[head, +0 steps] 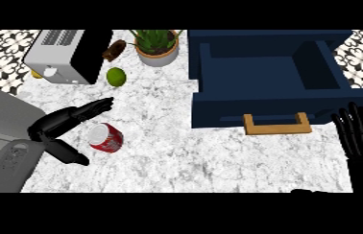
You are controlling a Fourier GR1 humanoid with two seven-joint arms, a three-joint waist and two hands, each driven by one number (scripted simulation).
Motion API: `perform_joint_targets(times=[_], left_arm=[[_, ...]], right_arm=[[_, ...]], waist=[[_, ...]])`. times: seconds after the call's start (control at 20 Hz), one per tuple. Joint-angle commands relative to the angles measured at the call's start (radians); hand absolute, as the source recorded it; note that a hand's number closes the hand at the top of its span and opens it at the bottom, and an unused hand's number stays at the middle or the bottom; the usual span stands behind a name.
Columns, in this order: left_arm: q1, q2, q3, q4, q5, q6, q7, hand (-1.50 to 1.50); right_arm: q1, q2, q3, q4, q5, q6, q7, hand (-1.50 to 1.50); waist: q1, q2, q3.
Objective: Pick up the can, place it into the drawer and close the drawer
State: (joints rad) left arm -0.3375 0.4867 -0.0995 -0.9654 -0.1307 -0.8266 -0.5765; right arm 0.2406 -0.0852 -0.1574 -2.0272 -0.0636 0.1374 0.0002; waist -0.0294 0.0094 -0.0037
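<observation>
The red can (105, 138) lies well left of the open blue drawer (269, 79). The left hand (50, 126) is spread wide, the can between its fingers and thumb. The right hand (349, 132) rests open by the drawer's front right corner.

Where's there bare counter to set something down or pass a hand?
Bare marble lies between the can and the drawer, and along the near edge below its handle. The drawer's inside is bare. Crowded: toaster, lime and plant at the far left.
</observation>
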Motion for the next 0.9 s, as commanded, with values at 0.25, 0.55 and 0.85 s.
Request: perform_joint_targets(times=[0.25, 0.55, 0.85], left_arm=[[-0.061, 0.028, -0.114, 0.181, -0.056, -0.077, -0.303, -1.50], [-0.135, 0.023, -0.159, 0.350, -0.069, -0.032, -0.347, -1.50], [-0.170, -0.003, -0.204, 0.411, -0.068, -0.002, -0.397, -1.50]], right_arm=[[-0.064, 0.004, 0.016, -0.043, 0.018, -0.038, 0.084, -1.50], [-0.030, 0.005, 0.011, -0.054, 0.005, -0.020, 0.073, -1.50], [0.017, 0.003, -0.013, -0.076, -0.041, 0.008, 0.052, -1.50]], waist=[[0.001, 0.002, -0.001], [-0.015, 0.004, -0.001], [-0.021, 0.002, 0.000]])
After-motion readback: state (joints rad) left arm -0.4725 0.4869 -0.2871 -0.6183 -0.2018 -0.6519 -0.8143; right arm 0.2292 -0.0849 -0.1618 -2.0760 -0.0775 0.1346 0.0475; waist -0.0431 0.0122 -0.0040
